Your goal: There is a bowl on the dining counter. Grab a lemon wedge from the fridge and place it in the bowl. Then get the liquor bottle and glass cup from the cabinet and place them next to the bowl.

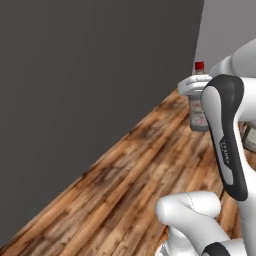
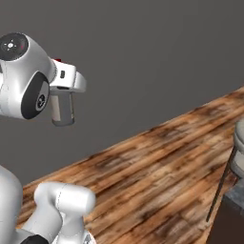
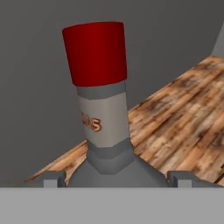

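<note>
One liquor bottle (image 3: 103,118) is all I carry; my gripper (image 3: 118,178) stands wide around its broad body, just under the shoulder, with a finger tip on either side; the neck, pale label (image 3: 94,124) and red cap (image 3: 95,52) rise upright straight ahead of my hand camera. From the base views the bottle hangs in the air with nothing beneath it, above the wooden floor (image 1: 150,165) and in front of a plain dark grey wall (image 1: 75,75); so I judge that I hold it, not merely frame it.

Several things could go wrong from here. My jaws are spread about as far as they go, so the hold on smooth glass is likely shallow; a sharp swing or a jolt from the base could let the bottle slide down or tip out. It is tall and bottom-heavy; tilting my wrist would pull the neck sideways. A pale stool (image 2: 239,143) stands low at the right, near where I would expect the tabletop; turning too close could knock the bottle against it. The bowl and the glass cup are things I cannot place from here.
</note>
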{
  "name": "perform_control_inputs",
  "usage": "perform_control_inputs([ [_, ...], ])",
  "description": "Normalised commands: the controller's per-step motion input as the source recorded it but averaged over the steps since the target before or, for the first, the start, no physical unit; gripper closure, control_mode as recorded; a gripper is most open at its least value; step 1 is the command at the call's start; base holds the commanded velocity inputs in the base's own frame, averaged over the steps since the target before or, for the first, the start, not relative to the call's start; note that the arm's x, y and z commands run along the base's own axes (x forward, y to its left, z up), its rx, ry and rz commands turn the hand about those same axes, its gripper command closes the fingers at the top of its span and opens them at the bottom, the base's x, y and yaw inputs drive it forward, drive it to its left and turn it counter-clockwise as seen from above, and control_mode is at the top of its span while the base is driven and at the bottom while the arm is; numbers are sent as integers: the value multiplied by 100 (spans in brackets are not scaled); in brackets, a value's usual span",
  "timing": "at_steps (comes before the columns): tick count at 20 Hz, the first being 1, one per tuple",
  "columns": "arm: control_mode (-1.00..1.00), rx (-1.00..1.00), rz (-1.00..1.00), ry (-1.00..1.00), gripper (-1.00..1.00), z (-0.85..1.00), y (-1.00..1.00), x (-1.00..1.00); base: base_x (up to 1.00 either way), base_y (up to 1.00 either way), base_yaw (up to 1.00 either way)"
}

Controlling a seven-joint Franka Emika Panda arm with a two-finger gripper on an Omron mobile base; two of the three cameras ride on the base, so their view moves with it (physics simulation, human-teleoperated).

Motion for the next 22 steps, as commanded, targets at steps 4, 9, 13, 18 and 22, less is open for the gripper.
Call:
perform_control_inputs([
  [4,100,0,0,0,100,0,0,0,100,8,-46],
  [9,100,0,0,0,100,0,0,0,100,14,-47],
  [13,100,0,0,0,100,0,0,0,100,28,-48],
  [18,100,0,0,0,100,0,0,0,95,42,-47],
  [22,100,0,0,0,100,0,0,0,81,68,-44],
])
